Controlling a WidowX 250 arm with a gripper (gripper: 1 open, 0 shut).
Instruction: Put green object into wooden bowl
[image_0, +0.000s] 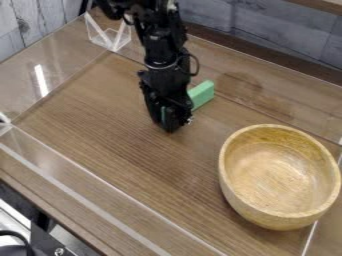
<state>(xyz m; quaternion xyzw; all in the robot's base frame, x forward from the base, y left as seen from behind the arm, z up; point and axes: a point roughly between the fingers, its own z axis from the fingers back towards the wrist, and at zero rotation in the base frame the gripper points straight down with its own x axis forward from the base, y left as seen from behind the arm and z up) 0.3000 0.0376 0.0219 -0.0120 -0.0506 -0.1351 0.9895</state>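
Camera view: the gripper points down at the table; I cannot tell its jaw state. The green block is between its fingers, well apart from the bowl.

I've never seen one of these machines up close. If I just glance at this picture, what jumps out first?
Most likely the black robot arm reaching down from the top of the picture, its gripper pointing at the wooden table near the middle. Between its fingers, sticking out on its right in the picture, is a small bright green object, the only vivid colour here. At lower right rests a big, round wooden bowl, with nothing inside.
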